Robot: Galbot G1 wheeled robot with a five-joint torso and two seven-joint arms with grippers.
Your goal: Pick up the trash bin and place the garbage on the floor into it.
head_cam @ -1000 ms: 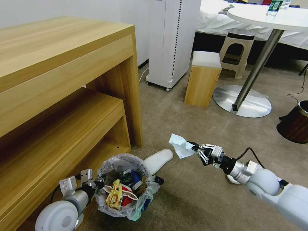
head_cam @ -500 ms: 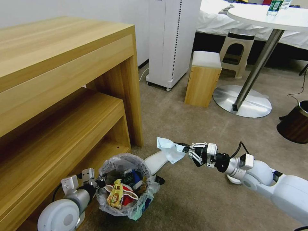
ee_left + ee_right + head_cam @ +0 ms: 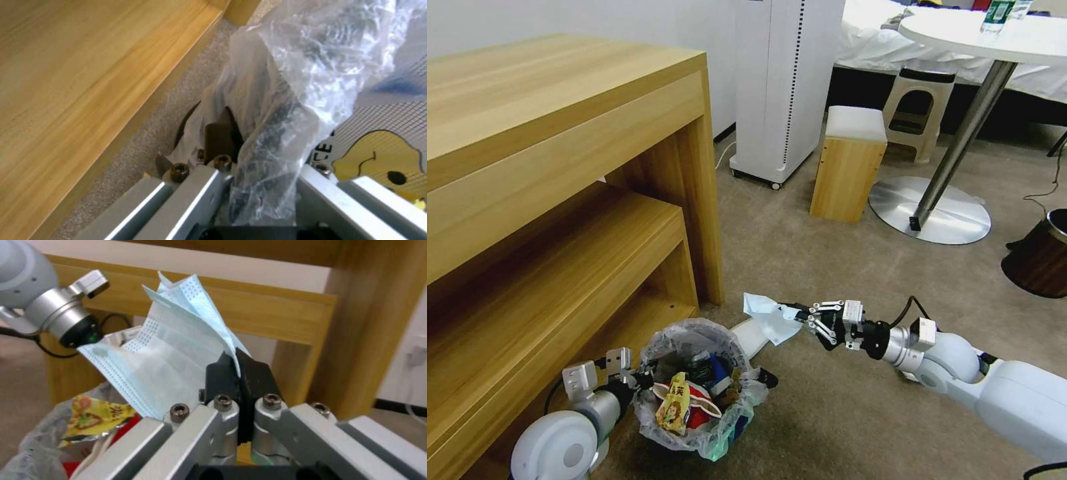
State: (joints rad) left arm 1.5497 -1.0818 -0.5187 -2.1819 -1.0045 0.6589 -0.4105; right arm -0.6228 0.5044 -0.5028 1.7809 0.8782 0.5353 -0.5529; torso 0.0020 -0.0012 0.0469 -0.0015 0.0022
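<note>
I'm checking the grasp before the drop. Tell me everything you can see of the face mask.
The face mask is light blue, thin pleated fabric with dotted edge stitching, crumpled and folded. It hangs in the air, clear of the carpet, pinched at one edge between the black fingers of the right gripper. It is beside and above the trash bin, not yet over its opening.

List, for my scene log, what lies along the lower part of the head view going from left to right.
Left gripper at the bin's rim → trash bin → white slipper → light-blue face mask → right gripper pinching the mask → brown bin at the far right.
</note>
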